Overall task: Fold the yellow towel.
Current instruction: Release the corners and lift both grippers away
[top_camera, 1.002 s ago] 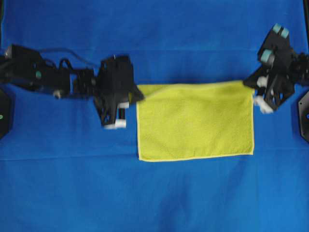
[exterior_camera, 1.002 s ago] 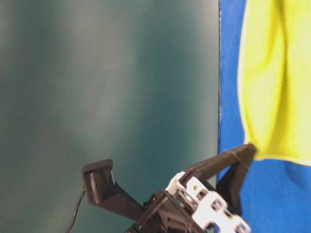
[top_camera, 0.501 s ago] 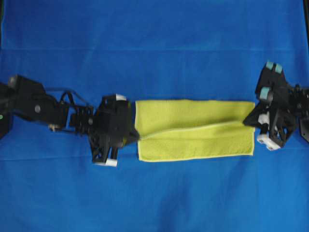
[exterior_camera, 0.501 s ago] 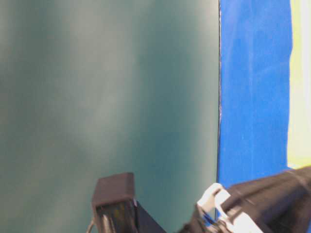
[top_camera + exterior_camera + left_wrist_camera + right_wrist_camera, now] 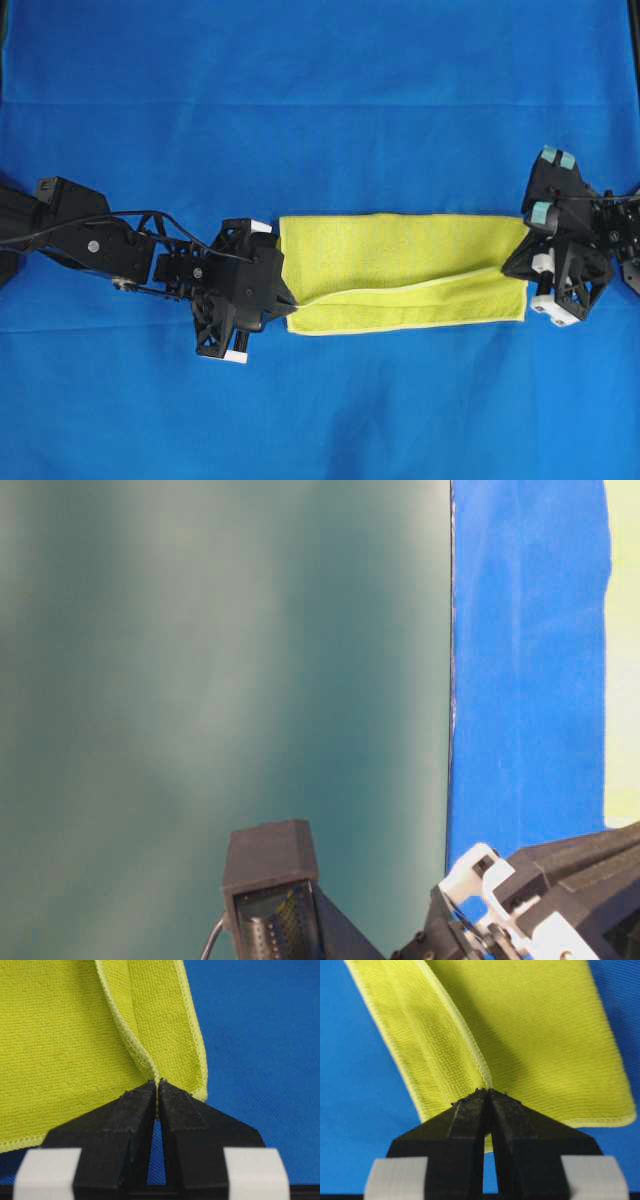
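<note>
Between the two arms, the yellow towel (image 5: 400, 270) lies as a long band on the blue worktop (image 5: 320, 90), its long axis running from one end effector to the other. Left end effector (image 5: 156, 1085) and right end effector (image 5: 487, 1092) each pinch a corner of its upper layer, jaws closed; that carried edge sits just short of the towel's near edge, so the finishing move likely runs across the band.

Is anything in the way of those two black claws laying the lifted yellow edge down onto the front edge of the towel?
Nothing visible. The left tool and right tool each pinch a corner of the yellow towel, and only bare towel lies ahead.
</note>
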Available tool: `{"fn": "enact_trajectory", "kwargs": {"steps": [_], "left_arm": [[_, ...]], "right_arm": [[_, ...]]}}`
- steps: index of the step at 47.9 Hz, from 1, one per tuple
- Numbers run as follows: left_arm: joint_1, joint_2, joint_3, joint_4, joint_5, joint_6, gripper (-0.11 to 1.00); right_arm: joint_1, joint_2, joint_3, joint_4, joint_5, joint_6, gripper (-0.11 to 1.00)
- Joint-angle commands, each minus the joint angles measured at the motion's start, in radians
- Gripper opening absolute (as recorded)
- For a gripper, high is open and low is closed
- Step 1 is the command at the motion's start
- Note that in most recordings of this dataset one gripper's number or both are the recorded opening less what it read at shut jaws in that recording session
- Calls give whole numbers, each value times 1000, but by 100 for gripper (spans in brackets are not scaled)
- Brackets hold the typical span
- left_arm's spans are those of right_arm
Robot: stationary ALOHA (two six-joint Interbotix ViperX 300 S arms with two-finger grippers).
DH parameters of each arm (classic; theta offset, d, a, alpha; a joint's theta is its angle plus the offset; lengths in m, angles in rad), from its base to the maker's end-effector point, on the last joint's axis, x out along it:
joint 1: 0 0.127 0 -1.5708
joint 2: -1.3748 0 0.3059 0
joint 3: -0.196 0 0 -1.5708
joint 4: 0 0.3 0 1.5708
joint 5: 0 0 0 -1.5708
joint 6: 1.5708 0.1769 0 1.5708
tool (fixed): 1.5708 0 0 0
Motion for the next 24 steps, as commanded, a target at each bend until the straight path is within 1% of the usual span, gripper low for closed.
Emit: {"fn": "enact_trajectory", "kwargs": {"steps": [1, 2, 3, 5, 7, 10, 12, 13, 14, 16, 18, 20, 24], "left_arm": [[-9, -15, -11, -2, -25, -2, 3], [-11, -17, -9, -2, -28, -2, 3], [-14, -17, -9, -2, -32, -2, 5], [-15, -17, -9, -2, -38, -2, 11], [-17, -17, -9, -3, -44, -5, 21], [-20, -18, -9, -3, -51, -14, 40], [-25, -20, -8, -3, -49, -17, 53], [-28, -21, -8, -3, -49, -17, 59], [-29, -23, -6, -3, -49, -17, 65], [-32, -25, -5, -3, -49, -18, 76], [-34, -28, -2, -3, -46, -20, 83], [-34, -34, 2, -3, -46, -21, 84], [-35, -52, 9, -3, -43, -20, 79]], "right_arm": [[23, -3, -12, 8, -11, 6, 4], [28, -3, -12, 14, -8, 9, 5], [32, -3, -12, 17, -8, 12, 9], [41, -3, -11, 23, -3, 21, 21], [49, -5, -11, 25, 3, 31, 34], [60, -6, -9, 23, 9, 38, 52], [66, -9, -9, 23, 12, 41, 62], [67, -11, -8, 23, 12, 43, 64], [69, -14, -8, 23, 12, 44, 65], [69, -18, -6, 23, 12, 44, 61], [69, -25, -6, 23, 12, 44, 56], [69, -31, -5, 21, 12, 44, 54], [69, -57, -5, 17, 25, 43, 55]]}}
